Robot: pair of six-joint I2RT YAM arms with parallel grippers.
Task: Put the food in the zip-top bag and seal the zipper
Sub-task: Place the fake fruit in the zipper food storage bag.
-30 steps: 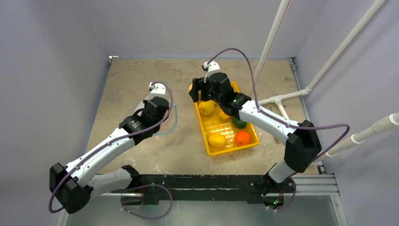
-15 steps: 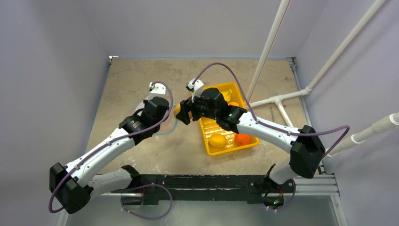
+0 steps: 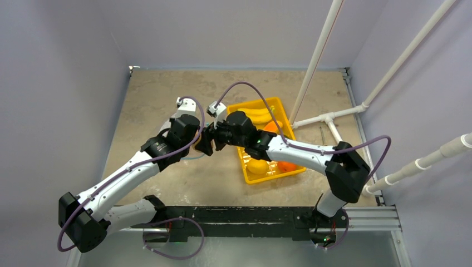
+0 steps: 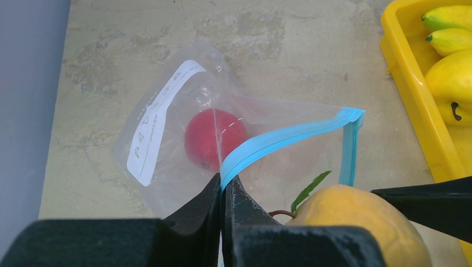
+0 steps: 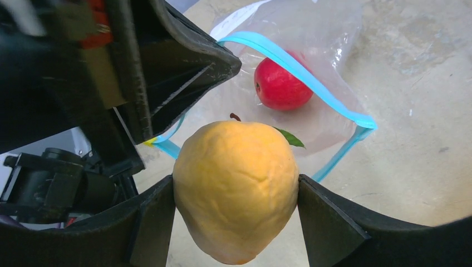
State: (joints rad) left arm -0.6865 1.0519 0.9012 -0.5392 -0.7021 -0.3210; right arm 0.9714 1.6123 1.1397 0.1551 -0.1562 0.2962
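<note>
The table (image 3: pixel 156 94) is a tan, mottled slab (blotched like worn stone), walled in on the left, far and right sides. The zip-top bag (image 4: pixel 167 128) lies on it left of centre. Its clear back is flat on the surface and its zipper (image 4: pixel 284 136) is raised off it, facing the tray. Just to the right, apart from the bag, the yellow tray (image 3: pixel 261 179) sits askew to the table's edges. A thin dark item (image 3: pixel 321 133), too small to name, lies beyond the tray near the right edge.

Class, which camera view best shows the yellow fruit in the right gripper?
The right wrist view: the yellow fruit sits whole in the right gripper. The left wrist view catches only part; the top view barely shows it.
</note>
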